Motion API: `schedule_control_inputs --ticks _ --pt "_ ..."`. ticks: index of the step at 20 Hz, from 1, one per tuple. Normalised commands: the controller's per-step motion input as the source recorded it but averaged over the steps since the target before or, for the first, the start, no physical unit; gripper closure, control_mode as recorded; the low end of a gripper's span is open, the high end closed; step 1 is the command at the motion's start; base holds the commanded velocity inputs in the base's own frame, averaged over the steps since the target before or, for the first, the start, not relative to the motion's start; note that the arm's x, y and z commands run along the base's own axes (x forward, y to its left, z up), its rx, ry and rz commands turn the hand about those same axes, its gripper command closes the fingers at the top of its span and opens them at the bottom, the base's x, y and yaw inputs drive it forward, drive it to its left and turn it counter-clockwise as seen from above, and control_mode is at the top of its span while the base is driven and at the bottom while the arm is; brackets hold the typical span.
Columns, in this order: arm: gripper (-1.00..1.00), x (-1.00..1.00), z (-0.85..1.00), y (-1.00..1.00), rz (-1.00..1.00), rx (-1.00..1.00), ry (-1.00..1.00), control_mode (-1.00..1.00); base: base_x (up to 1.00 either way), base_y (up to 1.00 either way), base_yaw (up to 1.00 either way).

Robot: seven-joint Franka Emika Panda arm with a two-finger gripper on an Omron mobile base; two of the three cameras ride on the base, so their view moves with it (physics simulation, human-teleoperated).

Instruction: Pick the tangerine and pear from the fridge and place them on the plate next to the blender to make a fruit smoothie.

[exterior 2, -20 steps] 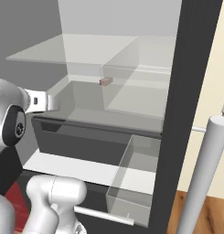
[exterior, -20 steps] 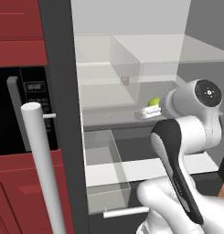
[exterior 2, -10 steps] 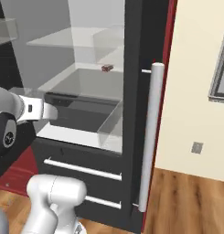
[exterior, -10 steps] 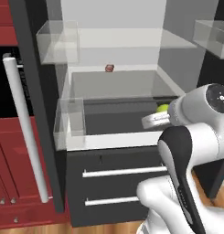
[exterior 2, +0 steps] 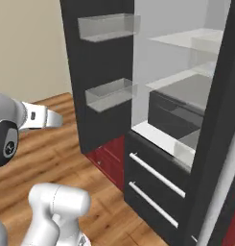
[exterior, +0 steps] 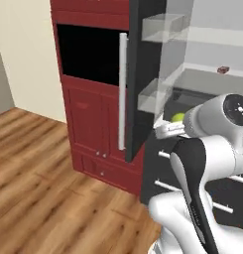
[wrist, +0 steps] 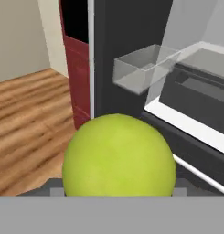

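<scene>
Swung left with the base since a second ago: whole scene shifted, wooden floor and cream wall now in the left base view where shelves filled it before. Pear carried along throughout, in the same place against the hand.

Fridge standing open in the right base view, dark-grey frame, pale interior, glass shelves stepping back, two dark drawers with white bar handles below. Open fridge door edge-on in the left base view, two translucent door bins on its inner face, white bar handle running down its outer side. Red cabinets just behind the door, with a black microwave recess set in them. Small reddish-brown box far back on the lower shelf.

Gripper out in front of the fridge, clear of the shelves, clamped on the pear, a yellow-green ball bulking large low in the hand view; in the left base view a green sliver beside the white wrist. Tips hidden behind the fruit.
</scene>
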Motion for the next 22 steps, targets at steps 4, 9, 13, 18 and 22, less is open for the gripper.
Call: schedule_control_inputs --ticks 4,9,13,18,22 --pt "1.00 0.00 0.00 0.00 0.00 0.00 0.00 1.00 -0.33 0.00 1.00" --pt "1.00 0.00 0.00 0.00 0.00 0.00 0.00 1.00 -0.22 0.14 1.00" --pt "1.00 0.00 0.00 0.00 0.00 0.00 0.00 1.00 -0.21 0.20 1.00" --pt "1.00 0.00 0.00 0.00 0.00 0.00 0.00 1.00 -0.26 0.53 0.99" --pt "1.00 0.00 0.00 0.00 0.00 0.00 0.00 1.00 -0.07 0.98 0.75"
